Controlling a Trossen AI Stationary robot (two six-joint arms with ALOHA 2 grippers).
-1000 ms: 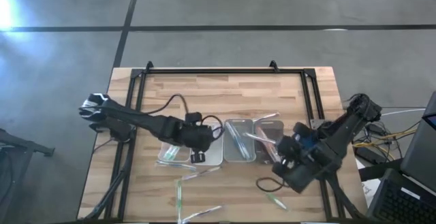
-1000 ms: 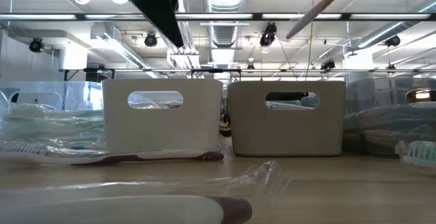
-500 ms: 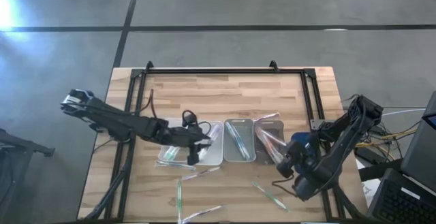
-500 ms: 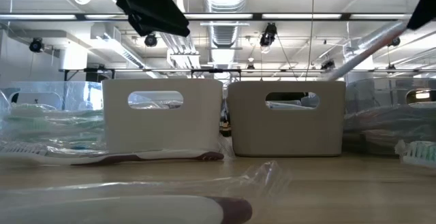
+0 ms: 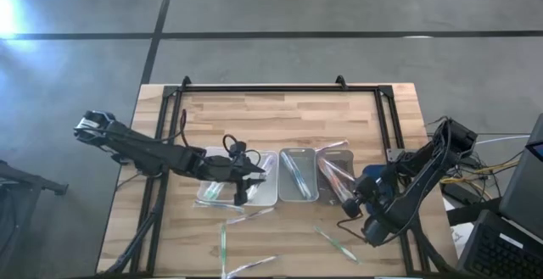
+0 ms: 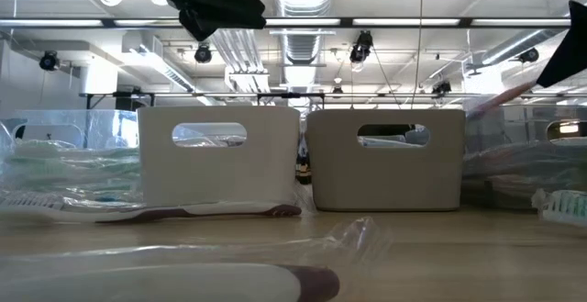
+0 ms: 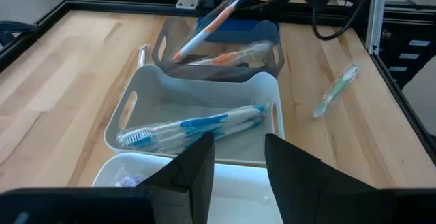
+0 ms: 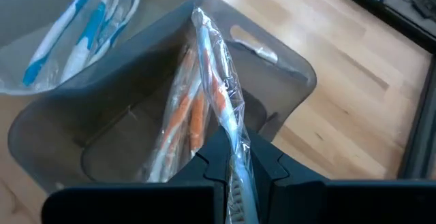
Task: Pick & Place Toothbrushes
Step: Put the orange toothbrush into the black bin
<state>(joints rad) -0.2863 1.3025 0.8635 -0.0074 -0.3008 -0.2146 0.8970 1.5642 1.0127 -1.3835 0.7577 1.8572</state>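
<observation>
Three trays stand side by side at mid-table: a white one point(image 7: 129, 173), a white one point(image 7: 269, 91) holding blue toothbrushes point(image 7: 197, 125), and a dark one point(image 8: 300, 74) holding orange toothbrushes point(image 8: 180, 125). My right gripper point(image 8: 244, 159) is shut on a wrapped, orange-accented toothbrush point(image 8: 218, 81) over the dark tray point(image 5: 335, 173). My left gripper point(image 7: 238, 169) hovers open over the left white tray point(image 5: 259, 186), with nothing between its fingers. In the low view the held toothbrush point(image 6: 500, 95) shows at the right. My right gripper pinches the wrapped toothbrush between its two fingers near one end point(image 8: 238, 146). The fingers slant down from the table's right side and lie roughly along it. Its long free part point(image 7: 204, 30) reaches ahead of the fingers, tilted down over the dark tray and lifted clear.
Loose green-accented toothbrushes lie on the wood near the front edge point(image 5: 223, 243) point(image 5: 335, 243) point(image 5: 254, 265), and one lies right of the trays point(image 7: 334, 91). A clear tray point(image 5: 216, 192) sits left of the white one. A black frame point(image 5: 280, 88) runs along the far side.
My right gripper has sunk toward the dark tray with the toothbrush, which has come down from high above and now slants low over it. My left gripper has risen a little over the left white tray and tipped up from pointing steeply down to nearly level.
</observation>
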